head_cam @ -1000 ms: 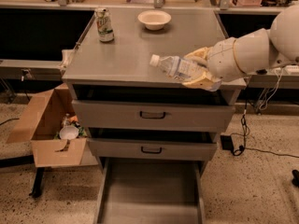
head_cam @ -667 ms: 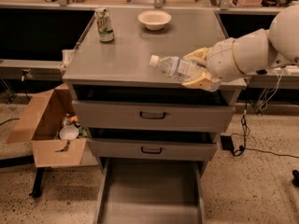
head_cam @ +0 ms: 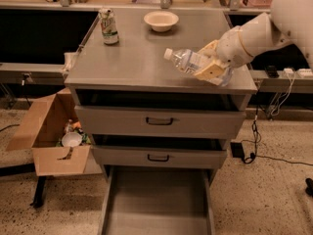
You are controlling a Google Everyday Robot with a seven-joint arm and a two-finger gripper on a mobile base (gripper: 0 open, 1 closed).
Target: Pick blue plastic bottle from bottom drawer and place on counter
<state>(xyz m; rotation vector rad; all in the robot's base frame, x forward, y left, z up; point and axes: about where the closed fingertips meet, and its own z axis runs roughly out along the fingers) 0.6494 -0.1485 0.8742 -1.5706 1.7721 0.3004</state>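
The blue plastic bottle [head_cam: 184,61], clear with a white cap pointing left, is held tilted just above the right part of the grey counter [head_cam: 142,58]. My gripper [head_cam: 209,65] is shut on the bottle's body, with tan fingers [head_cam: 211,71] around it, and the white arm reaches in from the upper right. The bottom drawer [head_cam: 156,204] stands pulled out below, its flat floor bare.
A green-and-white can [head_cam: 108,27] and a cream bowl [head_cam: 161,20] stand at the counter's back. Two shut drawers with black handles [head_cam: 159,122] sit below the top. An open cardboard box [head_cam: 51,133] with rubbish is on the floor at left. Cables lie at right.
My gripper and the bottle have shifted slightly; the bottle stays held over the counter's right part.
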